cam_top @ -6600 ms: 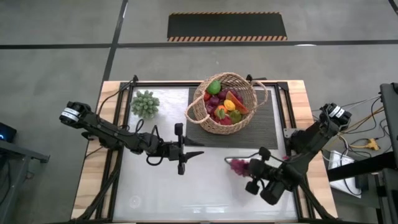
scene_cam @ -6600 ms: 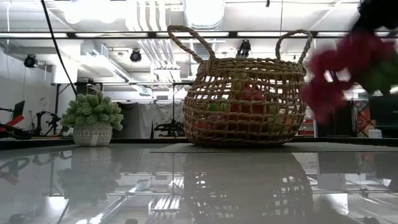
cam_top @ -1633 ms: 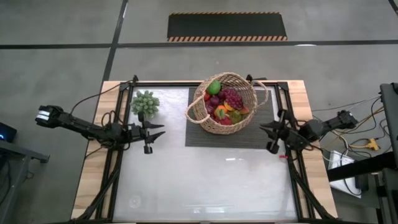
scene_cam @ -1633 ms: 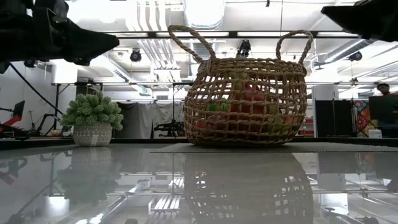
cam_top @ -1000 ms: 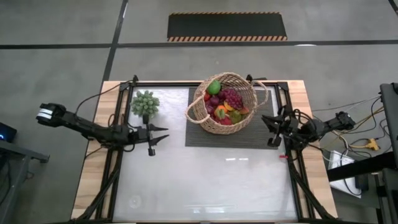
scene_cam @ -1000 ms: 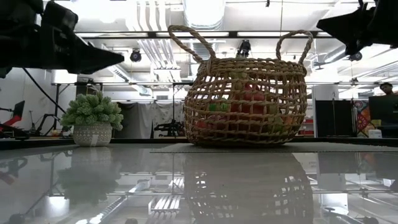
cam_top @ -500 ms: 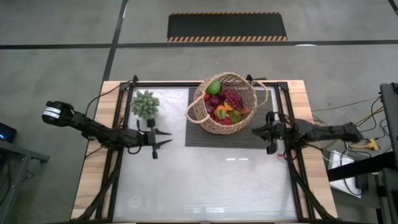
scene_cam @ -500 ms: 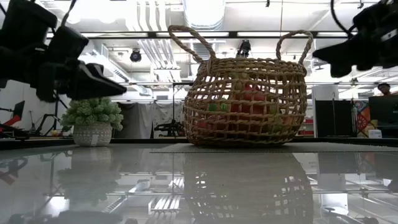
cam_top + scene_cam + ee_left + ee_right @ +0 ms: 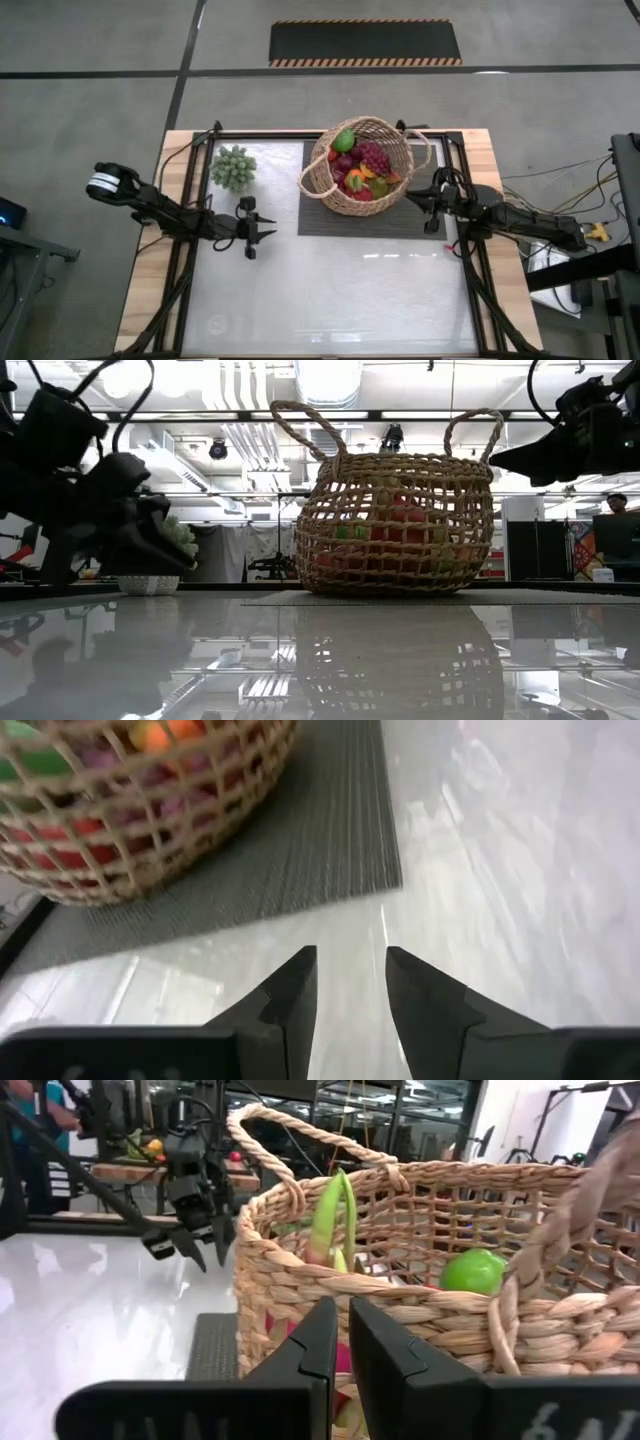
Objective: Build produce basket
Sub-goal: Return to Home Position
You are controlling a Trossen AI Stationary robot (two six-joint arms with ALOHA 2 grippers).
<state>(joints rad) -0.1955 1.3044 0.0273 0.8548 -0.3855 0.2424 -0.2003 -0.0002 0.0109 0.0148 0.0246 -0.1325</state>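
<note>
Basket point(image 9: 400, 470) sits on the dark mat point(image 9: 350, 225) at the far middle of the table point(image 9: 330, 300), and the produce point(image 9: 360, 172) is piled up inside it. From above you can pick out a green apple point(image 9: 344, 139) up against the far-left rim. There's also a bunch of red grapes point(image 9: 374, 157) on top toward the right, plus something orange lower in the pile.

Left gripper point(image 9: 350, 952) hangs over the left side of the table, near the little potted plant point(image 9: 233, 167) and well apart from the basket. It points across toward the mat. Its fingers point(image 9: 290, 995) are a little way apart, bare table showing through the gap, so it's open and carrying nothing. In the low view that arm covers most of the plant.

Right gripper point(image 9: 342, 1305) is just beside the basket's right side, over the mat's right edge, aimed at the woven wall. Its fingers point(image 9: 300, 1355) are drawn in to a thin slit. Closed, as far as I can tell from the wrist view, and there's nothing pinched between them.
</note>
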